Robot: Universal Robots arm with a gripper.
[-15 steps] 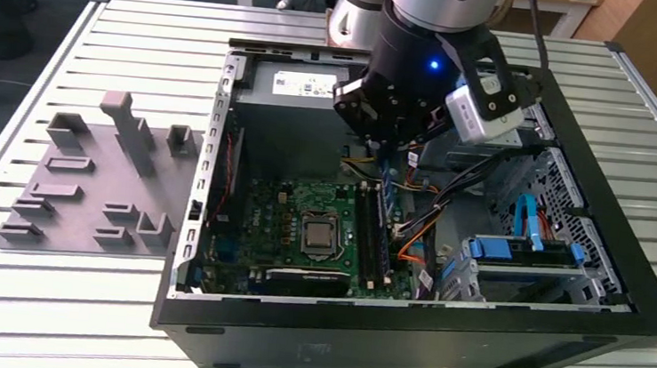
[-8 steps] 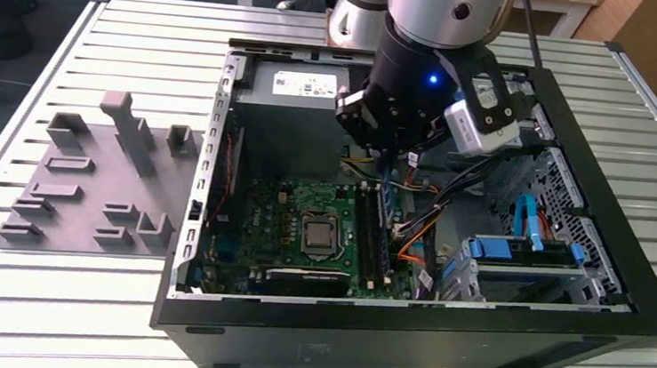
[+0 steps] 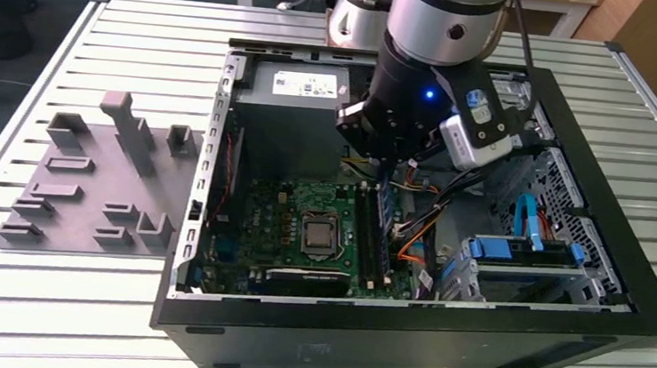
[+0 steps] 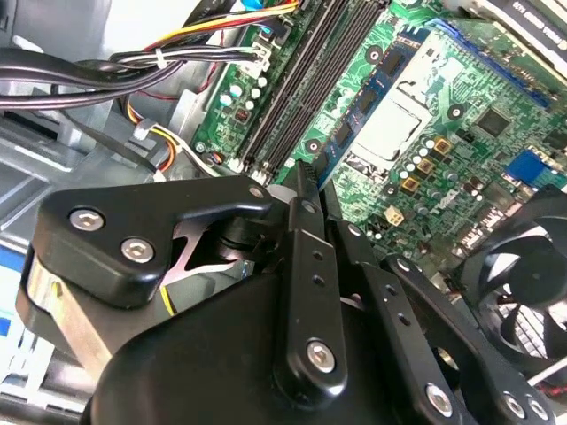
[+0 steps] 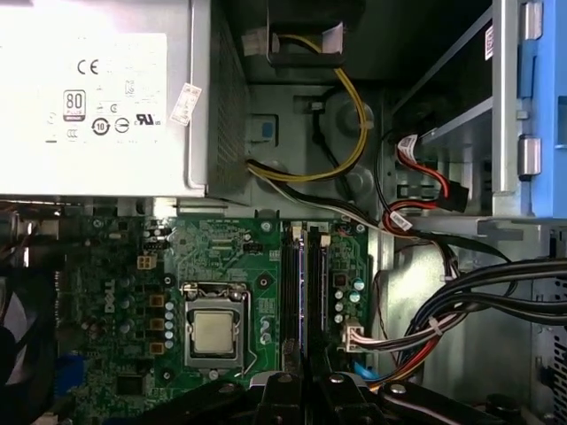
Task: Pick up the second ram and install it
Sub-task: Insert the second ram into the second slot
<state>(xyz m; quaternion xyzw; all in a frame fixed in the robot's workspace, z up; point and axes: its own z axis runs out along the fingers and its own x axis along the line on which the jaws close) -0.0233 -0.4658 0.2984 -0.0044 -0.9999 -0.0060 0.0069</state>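
Item, upper centre of the exterior view: tool point(image 3: 396, 165) inside the open case point(image 3: 611, 218), pinching the second ram point(image 3: 388, 214) over the motherboard point(image 3: 288, 234) slots. The surface's grey tray point(image 3: 90, 190) we see there (middle left); we see the processor socket point(image 5: 213, 332) in the first wrist view.

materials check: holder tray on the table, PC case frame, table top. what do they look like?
Holder tray: matte grey plastic by the look, blocky uniform posts, no glare; possibly printed.
PC case: black painted sheet metal outside, bare grey metal inside, with a perforated panel on the exterior view's right.
Table top: light grey metal, likely aluminium, with parallel ribs and a soft sheen.
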